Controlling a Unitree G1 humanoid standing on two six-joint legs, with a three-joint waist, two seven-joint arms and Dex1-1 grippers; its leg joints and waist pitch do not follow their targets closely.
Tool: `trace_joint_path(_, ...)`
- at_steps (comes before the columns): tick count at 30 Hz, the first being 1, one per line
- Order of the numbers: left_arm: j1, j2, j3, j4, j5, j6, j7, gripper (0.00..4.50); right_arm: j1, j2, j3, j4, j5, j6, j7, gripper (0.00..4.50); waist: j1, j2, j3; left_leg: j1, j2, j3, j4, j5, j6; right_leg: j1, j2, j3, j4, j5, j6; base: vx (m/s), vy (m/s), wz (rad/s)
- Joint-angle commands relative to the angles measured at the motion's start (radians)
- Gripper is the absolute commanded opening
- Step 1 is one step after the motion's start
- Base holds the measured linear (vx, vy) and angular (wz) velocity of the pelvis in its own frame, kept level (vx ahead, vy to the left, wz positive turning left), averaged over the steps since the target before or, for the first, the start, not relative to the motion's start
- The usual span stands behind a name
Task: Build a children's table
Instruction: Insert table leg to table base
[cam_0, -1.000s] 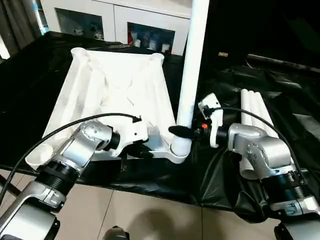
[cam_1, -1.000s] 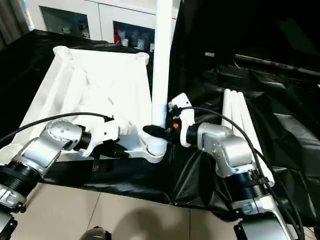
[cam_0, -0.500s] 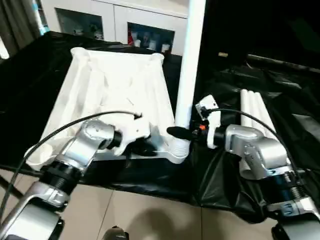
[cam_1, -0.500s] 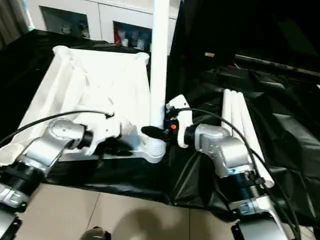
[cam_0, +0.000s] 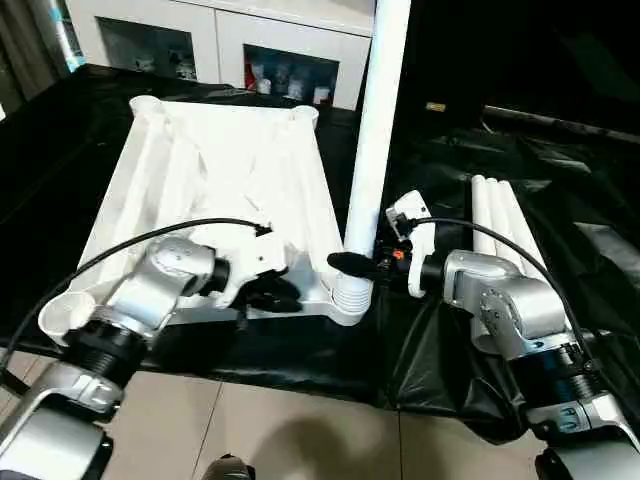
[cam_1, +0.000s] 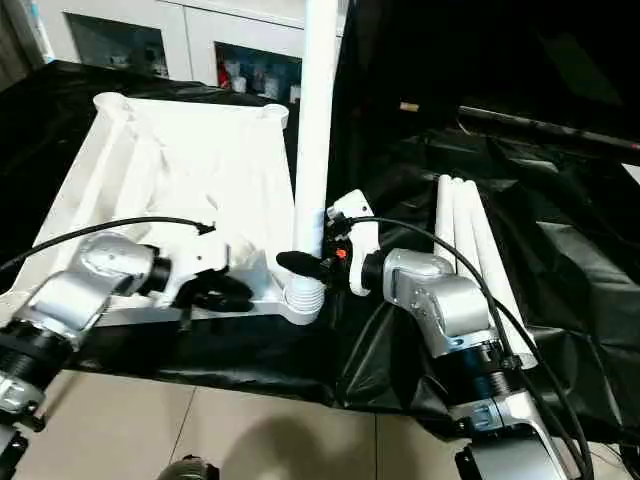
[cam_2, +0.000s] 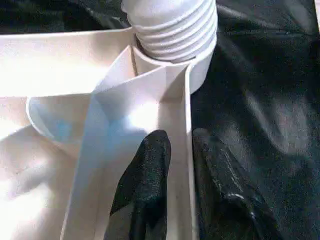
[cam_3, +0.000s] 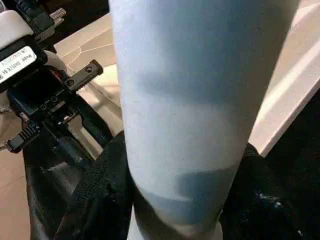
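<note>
The step in hand looks like seating the first leg in the upturned table's near right corner. Nearest, the left hand (cam_0: 262, 294) straddles the near side wall of the white plastic tabletop (cam_0: 225, 180), one black finger (cam_2: 145, 170) inside the wall and the other outside; the two stand slightly apart and do not look to be pinching it hard. Just right of it, the right hand (cam_0: 352, 265) is closed around the lower end of the upright white tapered tubular leg (cam_0: 375, 140), whose ribbed, threaded end (cam_2: 172, 27) sits in the rounded corner socket (cam_0: 348, 300) with several threads showing above the rim.

The next move probably calls for turning the leg further down while the top is kept from shifting, so the left hand would need a firmer hold on that wall.

The tabletop lies underside up on the bench draped in black sheeting (cam_0: 450, 340), its ribs and far corner sockets showing. Three more white legs (cam_0: 498, 225) lie side by side on the sheeting to the right. Beyond stands a white cabinet with glass doors (cam_0: 240, 50).
</note>
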Motion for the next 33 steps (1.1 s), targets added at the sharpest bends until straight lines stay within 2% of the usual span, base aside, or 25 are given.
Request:
trace_joint_path(1, 0.004, 0.008, -0.007, -0.003, 0.024, -0.002, 0.005, 0.93, 0.004, -0.007, -0.011, 0.006, -0.009, -0.005, -0.006, 1.88, -0.001, 0.021, -0.075, 0.034, 0.058, -0.022, -0.072, -0.161, -0.055, 0.03, -0.093, 0.046, -0.068, -0.021, -0.216, 0.0, 0.0, 0.0)
trace_joint_path(7, 0.002, 0.012, -0.011, 0.001, 0.03, -0.002, 0.005, 0.93, 0.005, -0.007, -0.011, 0.004, -0.011, -0.006, -0.007, 1.88, -0.002, 0.021, -0.075, 0.035, 0.058, -0.022, -0.072, -0.166, -0.056, 0.031, -0.094, 0.046, -0.067, -0.014, -0.222, 0.0, 0.0, 0.0)
trace_joint_path(8, 0.001, 0.013, -0.013, 0.002, 0.031, -0.001, 0.004, 0.67, 0.004, -0.006, -0.011, 0.004, -0.011, -0.006, -0.008, 1.88, -0.002, 0.021, -0.075, 0.035, 0.058, -0.022, -0.072, -0.169, -0.056, 0.031, -0.094, 0.046, -0.069, -0.017, -0.222, 0.0, 0.0, 0.0)
trace_joint_path(13, -0.003, 0.005, -0.014, 0.013, 0.036, 0.003, 0.005, 0.4, 0.002, -0.002, -0.017, 0.005, -0.011, -0.007, -0.013, 1.88, -0.002, 0.023, -0.073, 0.036, 0.058, -0.022, -0.074, -0.188, -0.065, 0.029, -0.094, 0.047, -0.071, -0.043, -0.218, 0.0, 0.0, 0.0)
trace_joint_path(14, -0.003, 0.005, -0.014, 0.013, 0.036, 0.003, 0.005, 0.17, 0.002, -0.002, -0.017, 0.005, -0.011, -0.007, -0.013, 1.88, -0.001, 0.023, -0.073, 0.036, 0.058, -0.023, -0.074, -0.193, -0.066, 0.03, -0.095, 0.047, -0.072, -0.05, -0.217, 0.0, 0.0, 0.0)
trace_joint_path(18, -0.007, 0.011, -0.021, 0.014, 0.038, 0.01, -0.013, 0.15, 0.002, -0.001, -0.015, 0.01, -0.015, -0.012, -0.013, 1.88, -0.002, 0.025, -0.073, 0.038, 0.059, -0.024, -0.075, -0.209, -0.073, 0.027, -0.095, 0.047, -0.074, -0.073, -0.213, 0.0, 0.0, 0.0)
trace_joint_path(20, -0.006, 0.012, -0.023, 0.012, 0.038, 0.011, -0.018, 0.0, 0.001, -0.001, -0.014, 0.01, -0.016, -0.013, -0.013, 1.88, -0.002, 0.023, -0.073, 0.037, 0.059, -0.024, -0.075, -0.21, -0.074, 0.028, -0.096, 0.047, -0.075, -0.078, -0.212, 0.0, 0.0, 0.0)
trace_joint_path(26, 0.006, 0.007, -0.024, -0.003, 0.031, 0.022, -0.019, 0.0, 0.005, -0.003, -0.009, 0.016, -0.026, -0.024, -0.016, 1.88, -0.003, 0.021, -0.075, 0.035, 0.058, -0.022, -0.073, -0.179, -0.063, 0.029, -0.094, 0.046, -0.07, -0.033, -0.218, 0.0, 0.0, 0.0)
trace_joint_path(33, 0.001, 0.001, -0.012, 0.003, 0.023, 0.022, -0.016, 0.0, 0.005, -0.003, -0.04, 0.046, -0.026, -0.051, -0.034, 1.88, -0.002, 0.021, -0.072, 0.036, 0.059, -0.022, -0.074, -0.203, -0.067, 0.027, -0.098, 0.048, -0.076, -0.082, -0.213, 0.0, 0.0, 0.0)
